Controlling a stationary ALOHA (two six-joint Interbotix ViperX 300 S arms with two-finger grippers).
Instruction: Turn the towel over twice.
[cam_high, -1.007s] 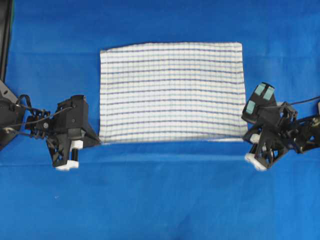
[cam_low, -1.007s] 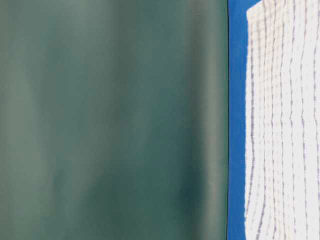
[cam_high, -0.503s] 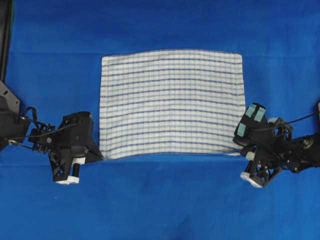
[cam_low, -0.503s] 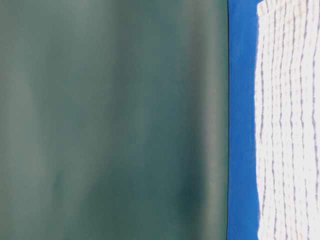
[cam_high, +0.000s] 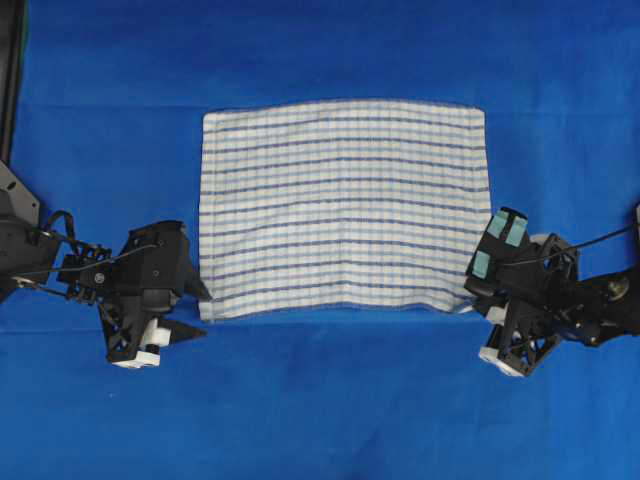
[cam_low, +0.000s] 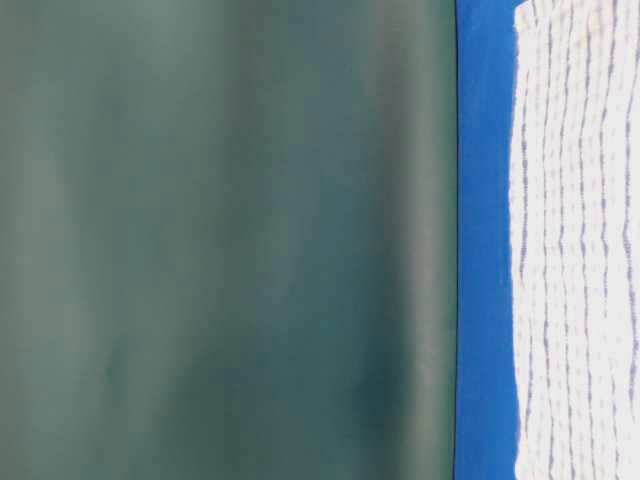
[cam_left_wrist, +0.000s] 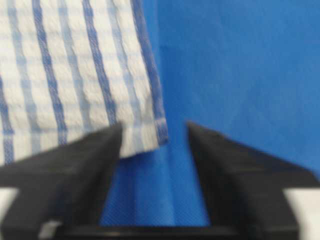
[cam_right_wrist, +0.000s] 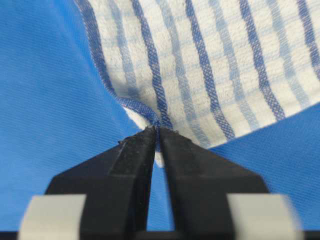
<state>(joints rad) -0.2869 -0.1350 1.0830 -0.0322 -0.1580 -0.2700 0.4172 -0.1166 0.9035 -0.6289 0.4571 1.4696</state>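
A: Where is the towel (cam_high: 345, 205)?
B: Flat on the desk (cam_high: 330, 400), between both claws.
A: And the claws?
B: Left claw (cam_left_wrist: 152, 132) is wide, corner just ahead. Right claw (cam_right_wrist: 157, 131) pinches its corner.

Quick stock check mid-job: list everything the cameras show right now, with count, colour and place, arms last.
towel: one, white with dark and light blue stripes, lying spread flat in the middle of the table, slightly rippled along its near edge.
table covering: one, plain blue, under everything.
backdrop: one, dull green, behind the table in the table-level view.
left gripper: one, black, jaws apart beside the towel's near left corner; corner lies free in the left wrist view.
right gripper: one, black, jaws pinched on the towel's near right corner in the right wrist view.
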